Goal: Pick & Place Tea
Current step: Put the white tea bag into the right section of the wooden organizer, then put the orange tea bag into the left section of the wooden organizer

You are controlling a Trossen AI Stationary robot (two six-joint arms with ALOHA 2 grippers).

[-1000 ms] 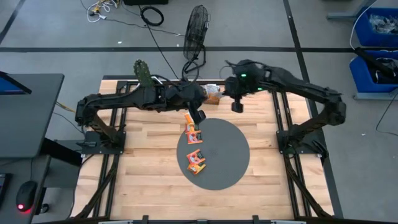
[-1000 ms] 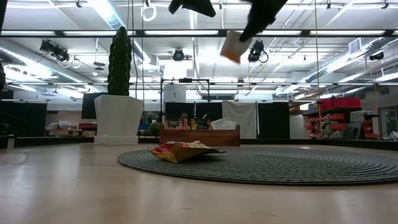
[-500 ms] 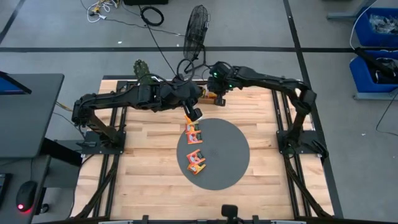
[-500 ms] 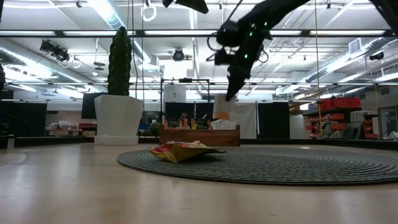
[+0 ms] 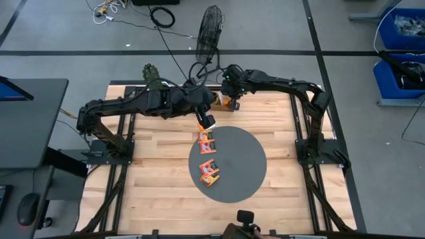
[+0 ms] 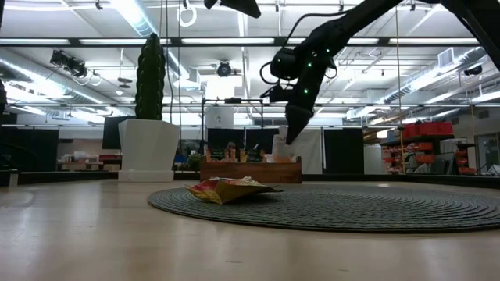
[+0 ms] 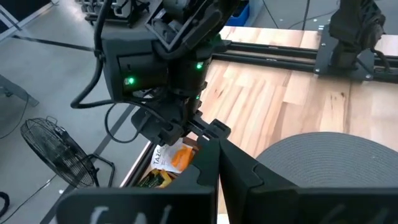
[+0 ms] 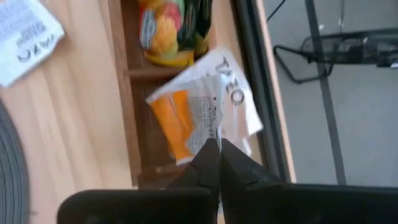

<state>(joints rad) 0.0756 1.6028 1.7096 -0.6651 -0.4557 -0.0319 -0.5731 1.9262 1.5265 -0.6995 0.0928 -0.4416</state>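
On a wooden table (image 5: 153,172), a grey disc (image 5: 242,166) holds four tea sachets (image 5: 209,171) along its left half. At the table's far edge, the brown tray (image 6: 250,169) holds more sachets. The right gripper (image 8: 214,149) reaches down over the tray, fingers pinched together on an orange-and-white sachet (image 8: 202,115). The left gripper (image 5: 208,122) hovers above the disc's far-left rim, fingers together, holding nothing visible.
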